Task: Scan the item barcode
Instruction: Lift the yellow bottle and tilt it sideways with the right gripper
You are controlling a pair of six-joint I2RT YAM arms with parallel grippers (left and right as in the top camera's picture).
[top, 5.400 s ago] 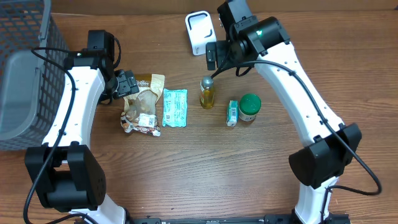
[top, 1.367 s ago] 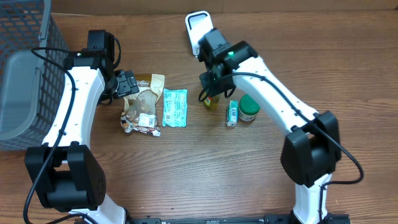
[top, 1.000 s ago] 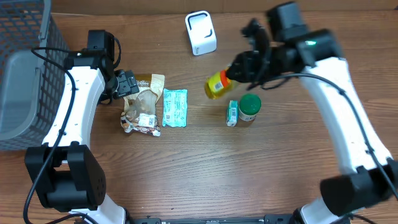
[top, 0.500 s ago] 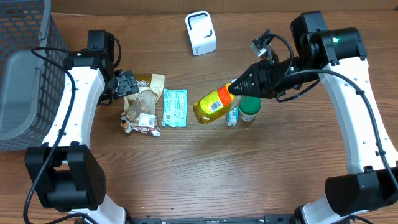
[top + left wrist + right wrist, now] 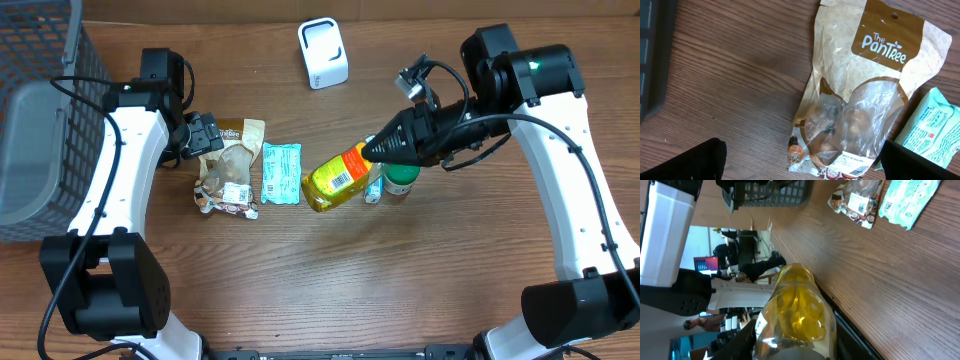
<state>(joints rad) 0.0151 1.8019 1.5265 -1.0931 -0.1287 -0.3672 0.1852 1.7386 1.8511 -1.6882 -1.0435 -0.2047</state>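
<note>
While the right claw [image 5: 385, 150] is pinching the yellow oil bottle [image 5: 335, 178] by its neck end, the bottle is hanging in the air over the desk [image 5: 330, 290], tipped almost onto its side with the fat bottom pointing toward the left arm's half; its label is facing up at the overhead camera with a small white patch on it, too tiny for me to read; from the right wrist view the bottle is filling the middle of the frame between the two dark fingers, so those jaws are closing snugly around it. From above, the bottle is overlapping a small green box [image 5: 373, 186], which is sitting just beside a green-lidded jar [image 5: 404, 176]; the white scanner [image 5: 323, 52] is sitting well apart from the bottle, up at the far edge of the desk. Over on the other side the left claw [image 5: 208, 133] is hovering with its jaws spread wide, gripping nothing, right above the top of a tan snack bag [image 5: 230, 165]; a teal packet [image 5: 281, 172] is lying just beside that bag; a grey wire basket [image 5: 40, 100] is sitting at the far left.
</note>
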